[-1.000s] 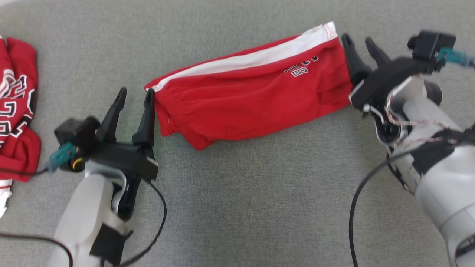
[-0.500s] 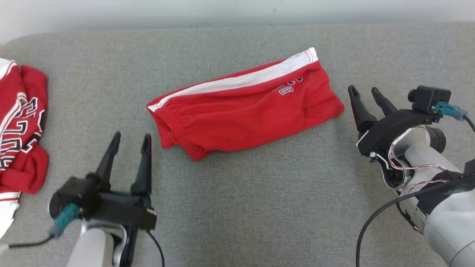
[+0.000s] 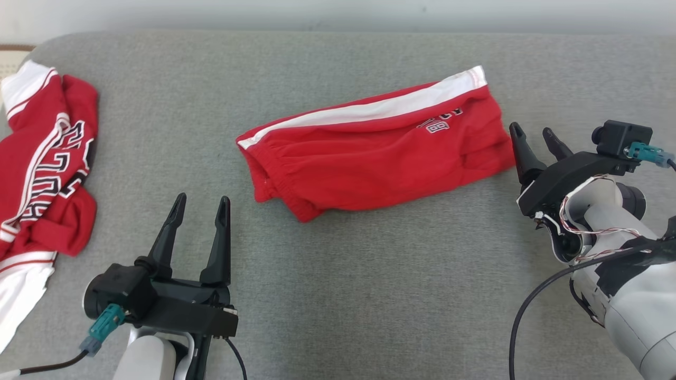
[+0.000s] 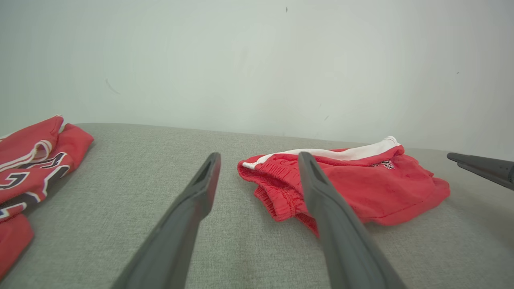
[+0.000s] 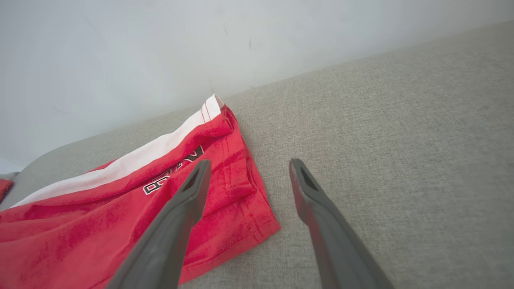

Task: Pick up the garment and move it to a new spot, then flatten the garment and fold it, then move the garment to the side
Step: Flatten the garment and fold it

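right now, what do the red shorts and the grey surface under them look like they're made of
Red shorts: soft matte knit fabric, maybe cotton or polyester; it wrinkles and has a gathered waistband. Grey surface: matte woven upholstery-like cloth, judging by its fine flecked weave.

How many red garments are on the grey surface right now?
2. The folded red shorts lie in the middle; a crumpled red jersey sits at the left edge, partly cut off, so more may be hidden.
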Robot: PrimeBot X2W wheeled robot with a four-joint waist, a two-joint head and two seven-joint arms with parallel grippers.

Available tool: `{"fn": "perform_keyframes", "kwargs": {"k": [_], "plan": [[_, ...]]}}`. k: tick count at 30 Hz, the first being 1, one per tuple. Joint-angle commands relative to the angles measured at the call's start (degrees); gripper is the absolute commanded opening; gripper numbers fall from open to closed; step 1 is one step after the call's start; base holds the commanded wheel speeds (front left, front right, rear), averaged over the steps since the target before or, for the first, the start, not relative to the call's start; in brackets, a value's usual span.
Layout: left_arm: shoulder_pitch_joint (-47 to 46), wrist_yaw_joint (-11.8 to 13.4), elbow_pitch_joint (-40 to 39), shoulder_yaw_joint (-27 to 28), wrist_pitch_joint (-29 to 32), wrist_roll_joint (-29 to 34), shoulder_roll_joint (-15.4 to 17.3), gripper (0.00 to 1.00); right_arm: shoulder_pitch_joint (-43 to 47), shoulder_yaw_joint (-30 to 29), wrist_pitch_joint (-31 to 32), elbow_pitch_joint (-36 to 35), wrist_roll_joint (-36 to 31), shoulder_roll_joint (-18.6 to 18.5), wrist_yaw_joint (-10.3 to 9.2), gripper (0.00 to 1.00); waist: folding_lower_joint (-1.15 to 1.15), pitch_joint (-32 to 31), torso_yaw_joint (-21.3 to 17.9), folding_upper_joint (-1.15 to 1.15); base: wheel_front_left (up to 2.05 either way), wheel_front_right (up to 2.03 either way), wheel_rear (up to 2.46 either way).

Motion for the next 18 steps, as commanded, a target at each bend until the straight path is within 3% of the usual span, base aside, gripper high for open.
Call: {"fn": "perform_keyframes", "kwargs": {"k": [1,14,15,16,17,18], "plan": [[0.7,0.4,-0.4,-0.3,-0.1,-0.4,0.0,1.0,-0.5,0.2,0.0,0.6,0.3,0.3,-0.03,1.0,0.01,0.9,1.1,0.0,0.0,0.0,0.0],[-0.2,2.3,-1.4,-2.2,-0.1,-2.3,0.0,1.0,-3.2,2.0,1.7,7.7,1.1,1.6,-0.03,1.0,0.01,3.9,4.1,0.0,0.0,0.0,0.0],[-0.3,2.3,-1.3,-2.3,-0.1,-2.3,0.0,1.0,-3.2,2.1,2.0,7.8,1.3,1.8,-0.03,0.93,0.01,3.9,4.2,0.0,0.0,0.0,0.0],[-0.3,2.4,-1.3,-2.3,-0.1,-2.4,0.0,1.0,-3.0,2.3,2.2,7.9,1.6,1.9,-0.03,0.4,0.01,3.9,4.2,0.0,0.0,0.0,0.0],[-0.3,2.4,-1.1,-2.3,-0.1,-2.4,0.0,1.0,-2.8,2.6,2.2,7.8,1.7,2.0,-0.03,0.0,0.01,3.7,4.2,0.0,0.0,0.0,0.0],[-0.2,2.4,-0.9,-2.3,-0.1,-2.4,0.0,1.0,-2.5,2.8,2.3,7.8,1.8,2.1,-0.03,0.0,0.01,3.5,4.2,0.0,0.0,0.0,0.0]]}}
